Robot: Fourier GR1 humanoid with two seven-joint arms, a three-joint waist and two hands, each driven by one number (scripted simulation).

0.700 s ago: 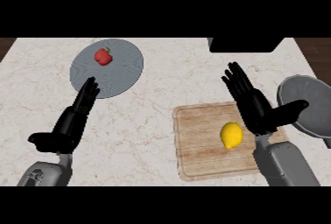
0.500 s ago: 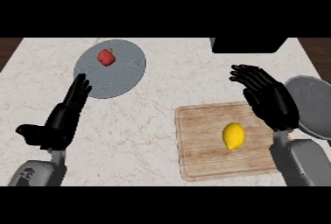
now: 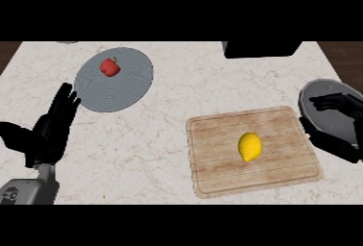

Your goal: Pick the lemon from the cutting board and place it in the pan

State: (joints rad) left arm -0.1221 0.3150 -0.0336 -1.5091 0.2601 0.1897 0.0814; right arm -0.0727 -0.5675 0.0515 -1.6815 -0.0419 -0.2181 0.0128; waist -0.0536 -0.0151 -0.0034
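Marble counter [image 3: 184, 96]: pale and veined, seen across most of the view, with dark strips at the far left and far right corners.
Open room: a wide bare stretch of counter is seen between the grey plate [image 3: 113, 79] at far left and the cutting board [image 3: 251, 151] at near right; more bare counter lies far of the board.
Board edges: the board's right edge is seen just beside the pan [image 3: 322, 113], which is cut off by the right edge of the view.
Lemon [image 3: 249, 146]: found on the cutting board, about at its middle, lying lengthwise near to far, apart from both hands.
Right hand [image 3: 340, 108]: shown over the pan at the right edge, fingers slightly bent and open, holding nothing; its thumb is seen beside the board's right edge.
Left hand [image 3: 53, 127]: held at the near left with fingers straight and spread, thumb out to the left, nothing in it.
Dark box [image 3: 261, 49]: seen at the far edge, right of centre.
Change from earlier: the right hand is now further right, over the pan; the left hand is nearly where it was; the lemon is unmoved.
Counts: one lemon, one board, one pan, one plate, one red fruit [image 3: 109, 67] on the plate, two hands.
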